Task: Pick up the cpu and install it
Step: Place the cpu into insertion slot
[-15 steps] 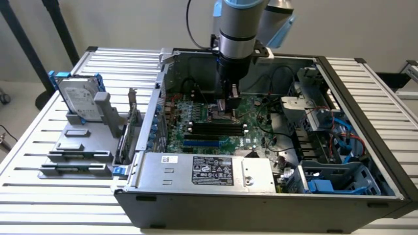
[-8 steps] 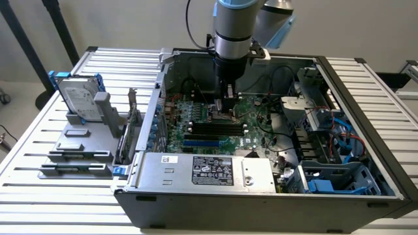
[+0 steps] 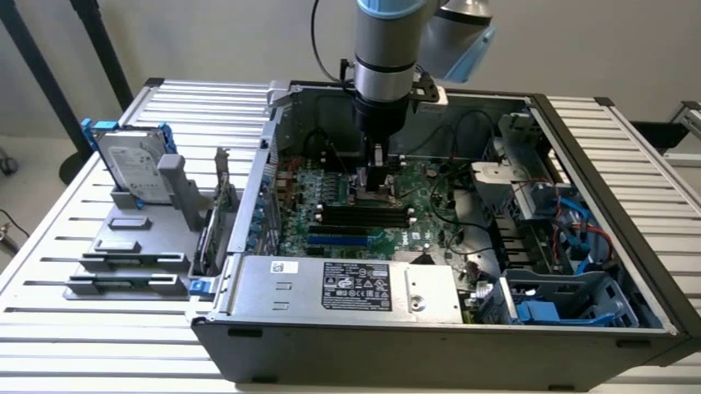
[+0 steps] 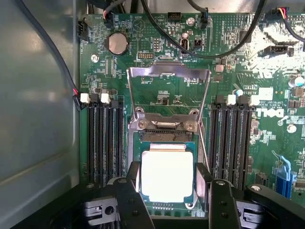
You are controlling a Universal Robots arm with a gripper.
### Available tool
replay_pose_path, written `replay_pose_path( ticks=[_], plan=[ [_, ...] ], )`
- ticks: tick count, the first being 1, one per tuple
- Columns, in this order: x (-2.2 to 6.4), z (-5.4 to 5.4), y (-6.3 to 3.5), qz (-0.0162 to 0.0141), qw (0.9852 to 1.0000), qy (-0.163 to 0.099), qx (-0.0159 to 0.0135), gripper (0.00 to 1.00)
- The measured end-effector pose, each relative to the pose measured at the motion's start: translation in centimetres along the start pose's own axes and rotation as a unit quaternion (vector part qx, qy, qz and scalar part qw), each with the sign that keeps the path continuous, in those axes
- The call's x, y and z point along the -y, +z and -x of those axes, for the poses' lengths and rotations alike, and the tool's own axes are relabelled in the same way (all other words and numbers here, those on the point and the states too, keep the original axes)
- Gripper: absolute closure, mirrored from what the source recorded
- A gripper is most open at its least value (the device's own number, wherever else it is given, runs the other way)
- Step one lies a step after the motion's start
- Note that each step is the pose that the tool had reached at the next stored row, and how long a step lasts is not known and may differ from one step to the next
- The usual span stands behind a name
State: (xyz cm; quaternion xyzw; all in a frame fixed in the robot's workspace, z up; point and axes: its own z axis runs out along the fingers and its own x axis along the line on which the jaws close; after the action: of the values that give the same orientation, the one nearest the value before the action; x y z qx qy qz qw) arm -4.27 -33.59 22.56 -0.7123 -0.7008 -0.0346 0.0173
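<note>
The cpu (image 4: 167,174), a small square chip with a bright silvery top, sits low over the open socket (image 4: 164,136) on the green motherboard (image 4: 228,57). My gripper (image 4: 168,168) is shut on it, one black finger (image 4: 134,177) against each side edge. The socket's metal load plate (image 4: 169,71) is flipped up and back. In the exterior view the gripper (image 3: 376,187) reaches straight down into the open computer case (image 3: 438,349), right above the board's middle.
Black memory slots (image 4: 102,140) flank the socket on both sides. Black cables (image 4: 209,47) cross the board beyond it. A labelled silver power-supply box (image 3: 350,287) fills the case's near side. A hard drive (image 3: 131,168) in a blue bracket stands on the grey rack outside, at the exterior view's left.
</note>
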Motion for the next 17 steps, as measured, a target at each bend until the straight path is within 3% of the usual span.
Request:
replay_pose_path(
  ticks=[17],
  plan=[
    [-0.02, -0.2, 1.30, 0.0003, 1.0000, 0.003, 0.0044, 0.45]
  ],
)
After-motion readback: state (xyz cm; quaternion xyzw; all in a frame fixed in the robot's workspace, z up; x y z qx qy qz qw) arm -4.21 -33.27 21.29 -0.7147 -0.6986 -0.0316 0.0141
